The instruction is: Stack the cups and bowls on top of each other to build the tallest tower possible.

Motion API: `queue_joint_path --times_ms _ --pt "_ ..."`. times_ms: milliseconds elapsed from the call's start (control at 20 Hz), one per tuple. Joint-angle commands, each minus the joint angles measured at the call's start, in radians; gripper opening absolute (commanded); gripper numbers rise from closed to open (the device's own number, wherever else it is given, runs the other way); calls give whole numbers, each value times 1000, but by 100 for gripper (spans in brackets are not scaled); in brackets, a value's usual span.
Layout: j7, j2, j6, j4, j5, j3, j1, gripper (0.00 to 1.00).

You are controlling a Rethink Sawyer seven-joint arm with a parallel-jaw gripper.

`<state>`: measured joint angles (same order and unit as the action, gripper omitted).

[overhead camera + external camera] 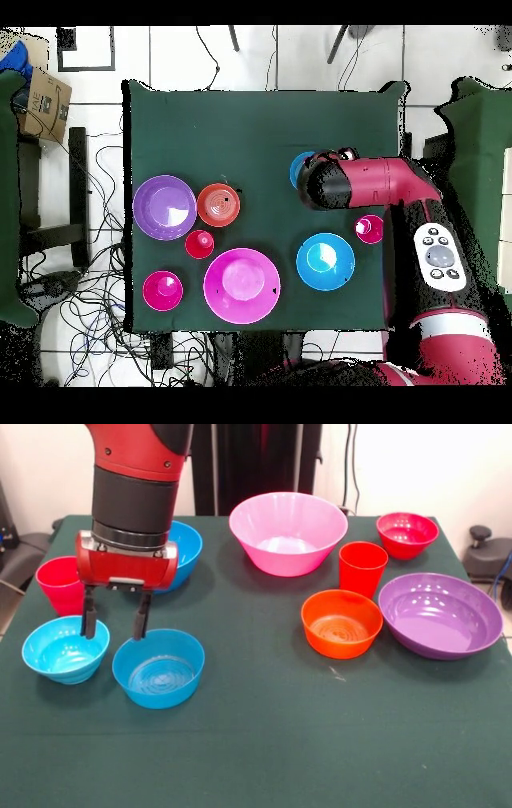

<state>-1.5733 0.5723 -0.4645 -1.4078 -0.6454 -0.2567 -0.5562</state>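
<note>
My gripper (114, 618) is open and empty, hanging over the gap between the small light-blue bowl (66, 650) and the small blue bowl (158, 668) at the front left. One fingertip (88, 624) is by the light-blue bowl's rim. The pinkish-red cup (60, 584) and the deep blue bowl (182, 552) stand behind the gripper. The large pink bowl (288, 532), small red bowl (407, 534), orange-red cup (362, 568), orange bowl (342, 622) and purple bowl (440, 614) stand apart on the right. Nothing is stacked. In the overhead view my arm (360, 185) hides the gripper and the light-blue bowl.
The green table (264, 744) ends near the purple bowl on the right. A cardboard box (45, 100) and cables (90, 300) lie on the floor beside the table.
</note>
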Motion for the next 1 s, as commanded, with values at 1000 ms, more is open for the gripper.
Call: queue_joint_path --times_ms 1000 --pt "-130 -193 -133 211 -84 78 94 100"
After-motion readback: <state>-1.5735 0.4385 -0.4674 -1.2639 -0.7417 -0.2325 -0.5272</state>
